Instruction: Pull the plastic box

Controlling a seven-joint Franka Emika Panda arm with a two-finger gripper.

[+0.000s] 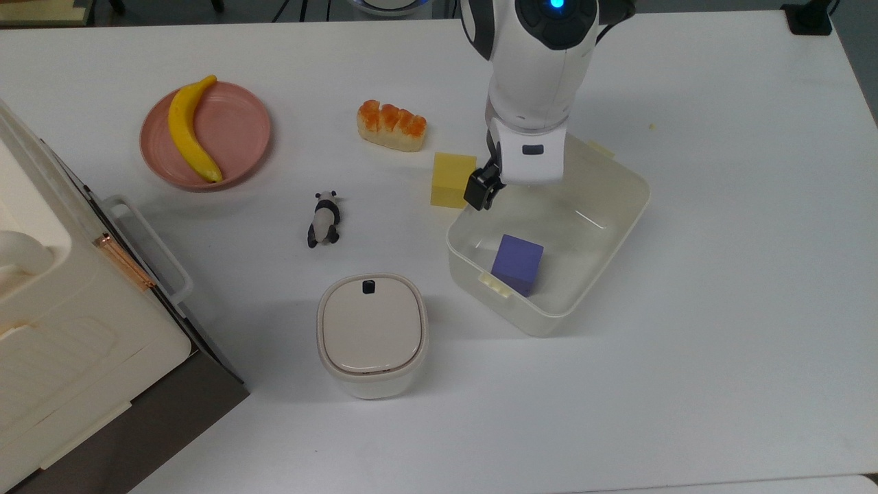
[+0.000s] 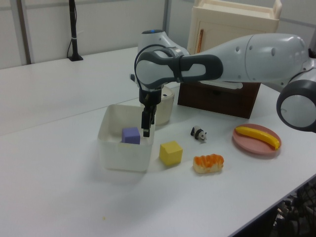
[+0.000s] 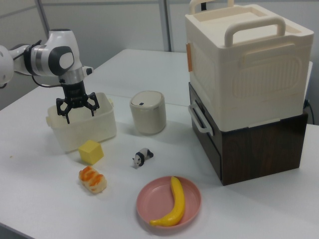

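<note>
The plastic box [image 1: 616,226] is a milky translucent lidless tub right of centre in the top view, holding a purple cube [image 1: 517,264]. It also appears in the left view [image 2: 123,157] and the right view [image 3: 97,128]. My gripper [image 1: 488,189] hangs at the box's wall on the top view's left, beside a yellow cube [image 1: 449,180]. In the right view the gripper [image 3: 77,110] has its fingers spread wide over the box's rim, holding nothing. In the left view the gripper [image 2: 146,126] reaches down along the box's wall on the left view's right.
A cream canister [image 1: 371,335] stands near the box's front-left corner in the top view. A panda figure [image 1: 323,218], a bread piece [image 1: 391,125] and a pink plate [image 1: 240,130] with a banana [image 1: 188,130] lie further left. A big cream appliance [image 1: 62,329] fills the left edge.
</note>
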